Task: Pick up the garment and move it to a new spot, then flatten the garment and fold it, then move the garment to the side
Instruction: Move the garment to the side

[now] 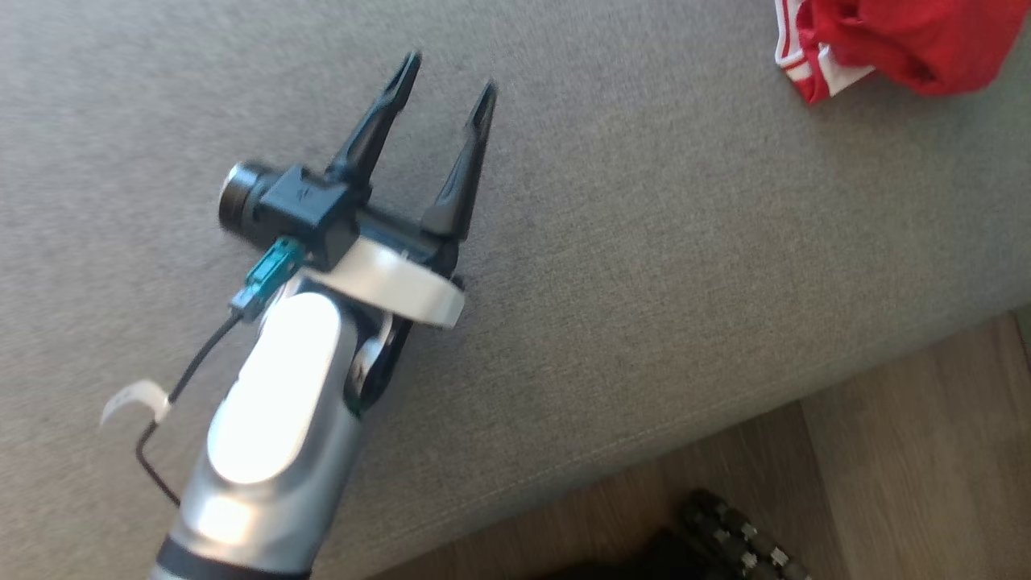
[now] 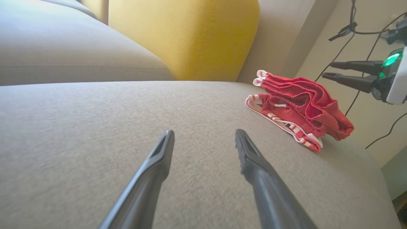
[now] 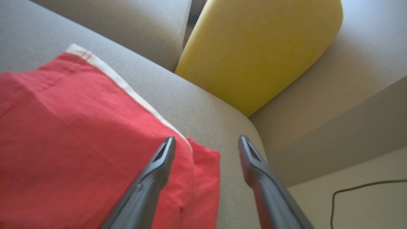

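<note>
My left gripper (image 1: 447, 80): fingers apart, empty, over the grey sofa seat (image 1: 685, 242). My right gripper (image 3: 206, 141): fingers apart, empty, over the edge of the bunched red garment (image 3: 79, 143).

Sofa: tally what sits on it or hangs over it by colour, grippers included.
Red: 1, the garment
Yellow: 1, the cushion
Black: 2, the left gripper and the right gripper
Total: 4
</note>
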Robot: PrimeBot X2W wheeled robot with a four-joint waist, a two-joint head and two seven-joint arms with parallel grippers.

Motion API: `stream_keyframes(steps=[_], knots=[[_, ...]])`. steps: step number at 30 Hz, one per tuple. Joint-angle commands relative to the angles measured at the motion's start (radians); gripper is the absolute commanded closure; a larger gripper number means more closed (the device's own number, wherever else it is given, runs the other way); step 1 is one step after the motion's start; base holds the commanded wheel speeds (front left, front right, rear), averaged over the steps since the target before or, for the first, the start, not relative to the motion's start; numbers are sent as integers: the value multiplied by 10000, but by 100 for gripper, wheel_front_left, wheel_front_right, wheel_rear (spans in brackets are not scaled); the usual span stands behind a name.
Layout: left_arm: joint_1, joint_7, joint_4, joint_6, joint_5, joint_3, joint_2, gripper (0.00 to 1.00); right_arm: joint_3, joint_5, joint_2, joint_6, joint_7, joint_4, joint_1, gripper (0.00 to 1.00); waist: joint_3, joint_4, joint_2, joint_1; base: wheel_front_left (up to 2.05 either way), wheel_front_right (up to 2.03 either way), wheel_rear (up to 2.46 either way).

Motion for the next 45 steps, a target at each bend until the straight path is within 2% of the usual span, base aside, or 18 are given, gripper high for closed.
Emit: stream_keyframes(steps=[1, 5, 11, 21, 32, 38, 45], knots=[[211, 35, -231, 56, -74, 251, 151, 0, -152, -83, -270, -4, -86, -129, 395, 0, -482, 274, 0, -1, 0, 0, 0], [596, 35, -417, 208, -470, 217, 142, 0, -699, -222, -13, -4, -88, -504, 763, 0, -1261, 642, 0, -1, 0, 0, 0], [1192, 35, -728, 552, -929, 329, 139, 0, -1499, -319, 838, -4, -90, -2027, 1886, 0, -2249, 1306, 0, -1, 0, 0, 0], [2224, 35, -1248, 946, -1397, 782, 138, 0, -3027, -727, 2744, -4, -90, -4673, 4909, 0, -3476, 2522, 0, -1, 0, 0, 0], [3513, 35, -1356, 1260, -1743, 1269, 138, 0, -4399, -1812, 5097, -4, -91, -6462, 8112, 0, -4309, 3324, 0, -1, 0, 0, 0], [3905, 35, -1186, 1308, -1838, 1286, 137, 0, -4541, -2271, 5667, -4, -91, -6781, 8779, 0, -4494, 3397, 0, -1, 0, 0, 0], [3956, 35, -1169, 1390, -1928, 1231, 137, 0, -4439, -2479, 5834, -4, -91, -6864, 8900, 0, -4470, 3431, 0, -1, 0, 0, 0]])
